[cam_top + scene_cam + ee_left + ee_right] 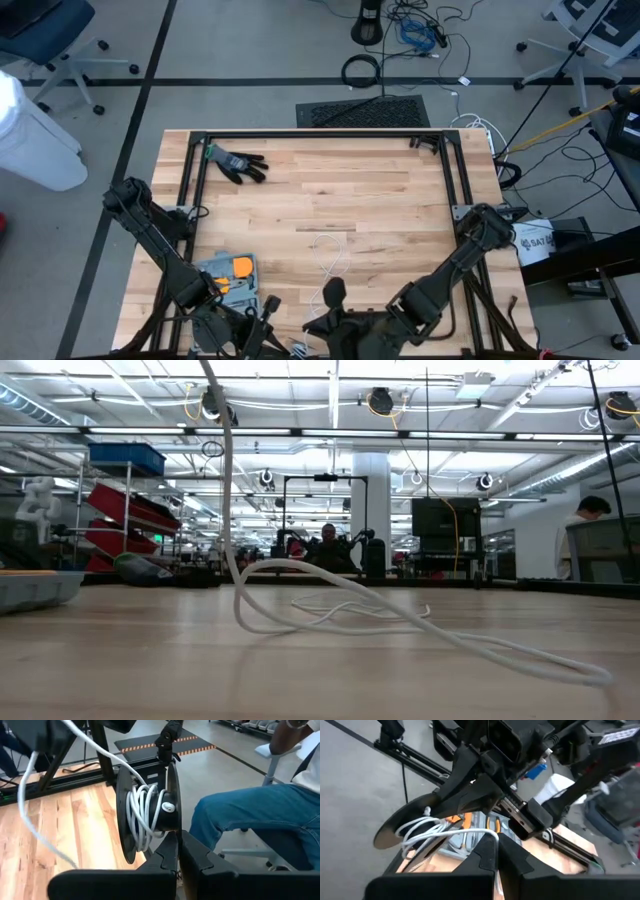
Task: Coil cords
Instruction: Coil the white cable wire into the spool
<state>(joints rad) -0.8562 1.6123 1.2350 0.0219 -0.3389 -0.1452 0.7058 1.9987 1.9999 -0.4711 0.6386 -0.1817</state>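
On the wooden counter (330,200) we see both dark arms folded in at the near edge. Our left tool (178,862) is closed on the rim of a black spool (150,817), which stands on its edge, so its winding axis lies level. Several turns of the white cord (145,812) are already wound on its hub. Our right tool (497,855) is pressed shut just beside the spool, and the cord passes near its tips; whether it really pinches the cord we cannot tell. From the spool the free cord goes down and away over the counter in loose loops (332,262) toward the middle, so the rest lies in front of both tools. We judge the coiling is partly done. A black glove (238,164) lies far off, and a grey tray (230,275) sits beside the left arm.
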